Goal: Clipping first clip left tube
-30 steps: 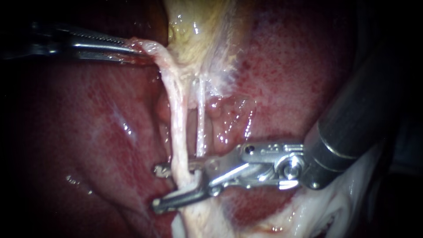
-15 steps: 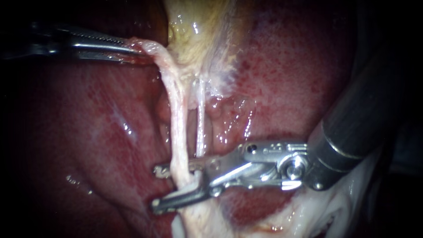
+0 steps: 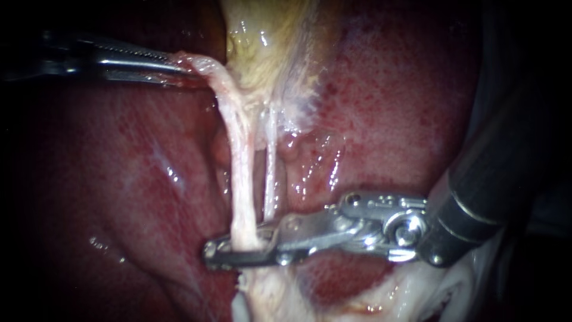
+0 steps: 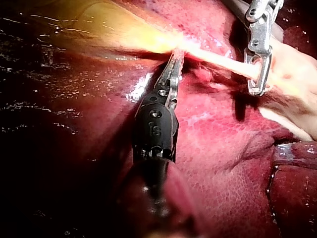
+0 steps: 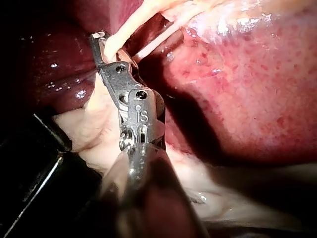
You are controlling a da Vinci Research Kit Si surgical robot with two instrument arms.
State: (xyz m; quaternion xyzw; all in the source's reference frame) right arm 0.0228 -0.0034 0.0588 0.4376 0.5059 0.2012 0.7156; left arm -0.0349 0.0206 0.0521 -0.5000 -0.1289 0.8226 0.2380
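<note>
The left tube [image 3: 241, 173], a pale strand, runs down from the gallbladder [image 3: 268, 48] with the thinner right tube [image 3: 271, 179] beside it. My right instrument [image 3: 210, 253] comes in from the right, and its jaws are shut on the left tube low down, one jaw on each side. In the right wrist view those jaws [image 5: 99, 42] clasp the same tube [image 5: 129, 27]. My left instrument [image 3: 185, 67] is shut on the pale tissue at the tube's upper end and holds it taut; the left wrist view shows this grip [image 4: 176, 57], with the right instrument [image 4: 257, 87] ahead on the tube [image 4: 223, 62].
Red liver [image 3: 387, 107] lies behind and around both tubes. White fatty tissue [image 3: 429, 292] sits under the right instrument's wrist. A dark object [image 5: 34, 163] stands beside the right instrument's shaft in the right wrist view.
The right instrument's jaws, open around the left tube before, have closed onto it. Its shaft has drawn slightly to the right. The left instrument has held still.
</note>
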